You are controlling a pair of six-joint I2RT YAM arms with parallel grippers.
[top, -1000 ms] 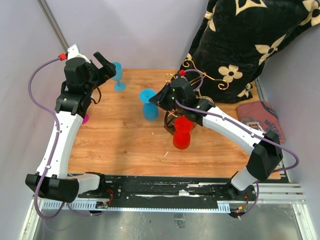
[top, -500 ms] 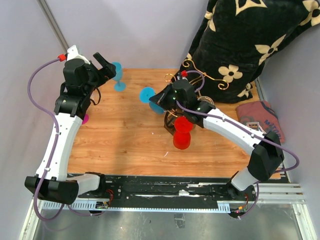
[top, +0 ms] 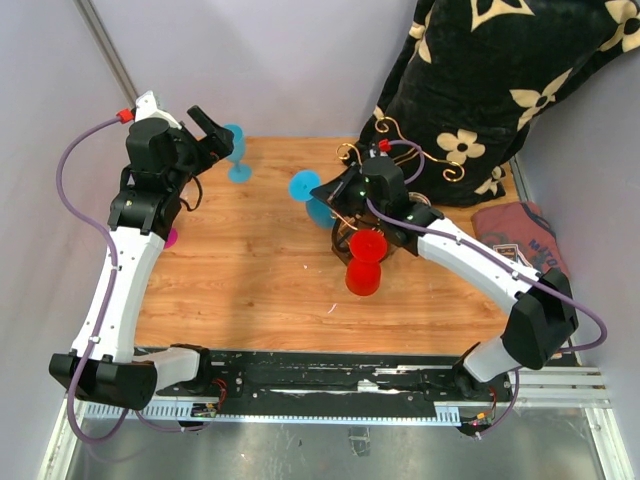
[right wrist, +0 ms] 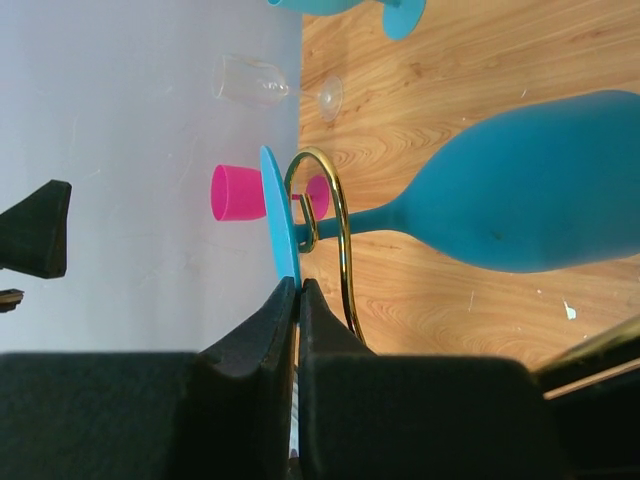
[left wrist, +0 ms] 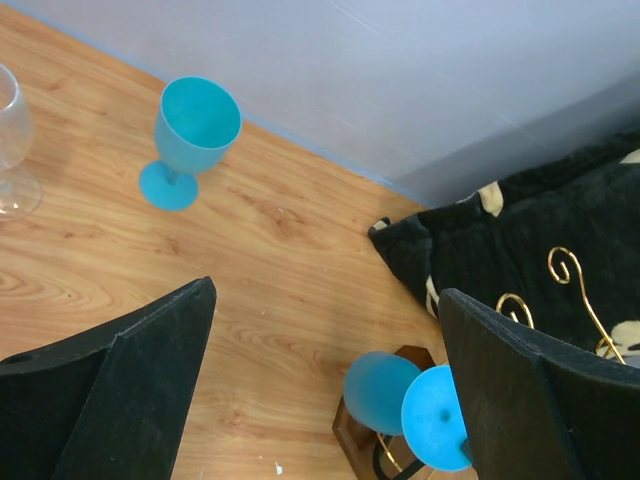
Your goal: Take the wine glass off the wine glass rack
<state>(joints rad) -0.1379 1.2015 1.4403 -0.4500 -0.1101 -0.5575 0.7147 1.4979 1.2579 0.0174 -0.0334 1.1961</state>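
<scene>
A blue wine glass hangs tilted on the wine glass rack point(top: 392, 148), a gold wire stand on a dark base point(top: 345, 243). Its round foot point(top: 303, 185) points left and its bowl point(top: 322, 210) hangs below. In the right wrist view the stem point(right wrist: 360, 222) passes through a gold scroll arm point(right wrist: 343, 235), beside the bowl point(right wrist: 530, 200). My right gripper point(right wrist: 298, 285) is shut on the foot's edge point(right wrist: 280, 225); it also shows in the top view point(top: 320, 192). My left gripper point(top: 205, 128) is open and empty at the far left, its fingers point(left wrist: 110, 390) wide apart.
A second blue glass point(top: 234, 150) stands at the back left, with a clear glass point(left wrist: 10, 140) beside it. A red glass point(top: 364, 264) is at the rack's near side. A pink cup point(top: 172, 238) sits by the left arm. A black flowered pillow point(top: 480, 80) and red cloth point(top: 520, 235) lie at the right.
My right gripper has moved right and slightly back with the blue glass's foot; the glass has tipped and shifted towards the rack. The left arm has not moved.
</scene>
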